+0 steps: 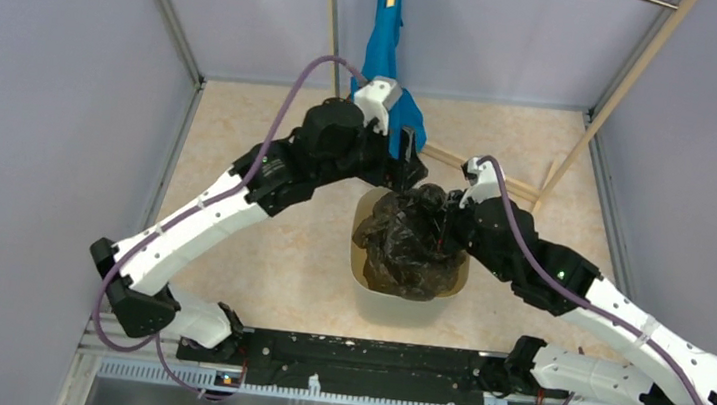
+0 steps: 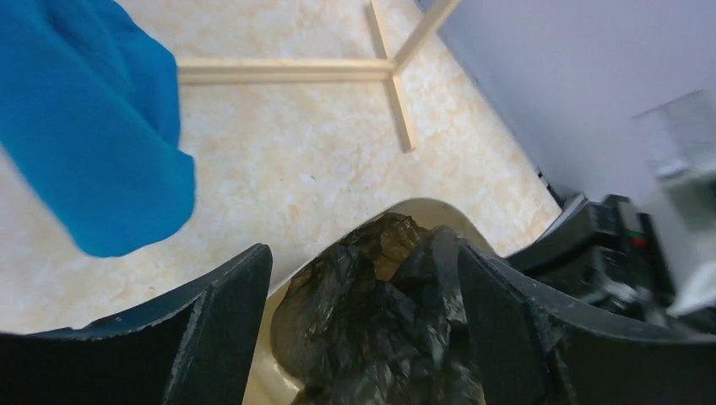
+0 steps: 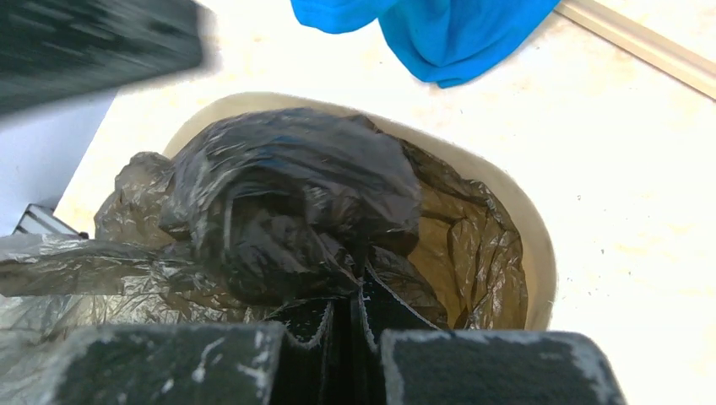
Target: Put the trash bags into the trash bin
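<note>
Both arms reach forward from the near edge and bend inward over the trash bin (image 1: 403, 313). The trash bag (image 1: 408, 243) sits bunched inside it, heaped above the rim. The right wrist view shows the right gripper (image 3: 348, 299) clenched, its tips nipping the film. The left gripper (image 2: 361, 257) hangs released over the far rim, its fingers (image 2: 224, 329) wide apart. A blue cloth (image 1: 387, 35) hangs beyond.

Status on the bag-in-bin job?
Done: trash bag mostly bunched inside trash bin. In hand: right gripper shut, tips in the film; left gripper open above. To do: the heap stands above the rim and film hangs over one side; push it down.
</note>
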`<state>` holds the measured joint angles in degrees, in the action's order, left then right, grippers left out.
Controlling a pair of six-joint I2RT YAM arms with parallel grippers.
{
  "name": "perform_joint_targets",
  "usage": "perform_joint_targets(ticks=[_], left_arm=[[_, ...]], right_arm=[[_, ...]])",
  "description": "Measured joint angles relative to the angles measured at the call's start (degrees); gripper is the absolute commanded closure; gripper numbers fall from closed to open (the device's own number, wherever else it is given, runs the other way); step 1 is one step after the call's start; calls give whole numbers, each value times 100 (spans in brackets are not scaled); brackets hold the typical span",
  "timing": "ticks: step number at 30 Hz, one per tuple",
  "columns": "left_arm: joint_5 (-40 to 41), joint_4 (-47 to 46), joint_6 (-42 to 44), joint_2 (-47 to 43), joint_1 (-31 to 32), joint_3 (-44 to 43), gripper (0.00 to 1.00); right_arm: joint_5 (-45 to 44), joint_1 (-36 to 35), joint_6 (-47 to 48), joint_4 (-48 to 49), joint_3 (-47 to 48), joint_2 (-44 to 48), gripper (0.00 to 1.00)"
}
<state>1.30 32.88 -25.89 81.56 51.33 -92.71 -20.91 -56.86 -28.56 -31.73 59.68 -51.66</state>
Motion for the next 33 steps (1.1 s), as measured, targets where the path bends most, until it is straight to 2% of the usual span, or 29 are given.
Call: perform_joint_targets(ticks=[4,6,10,14,22,33], left_arm=[[175,229,31,-584,-20,-66,7],[63,184,-17,-973,-24,79,9],[-667,-168,-251,-1845,-31,739,16],[-1547,-649,-566,-2315,-26,1582,18],[-2002,-938,-992,-1987,-20,2603,27],[-1530,-1027,-1016,-1764,4,2645,26]], right_arm=[[-103,0,2,181,-81,-101,100],[-149,0,2,269,-87,-197,100],[-289,2,7,581,-125,-435,100],[-437,66,42,975,-160,-717,100],[-535,308,160,1659,-166,-1172,100],[-367,717,358,2363,-164,-1558,100]])
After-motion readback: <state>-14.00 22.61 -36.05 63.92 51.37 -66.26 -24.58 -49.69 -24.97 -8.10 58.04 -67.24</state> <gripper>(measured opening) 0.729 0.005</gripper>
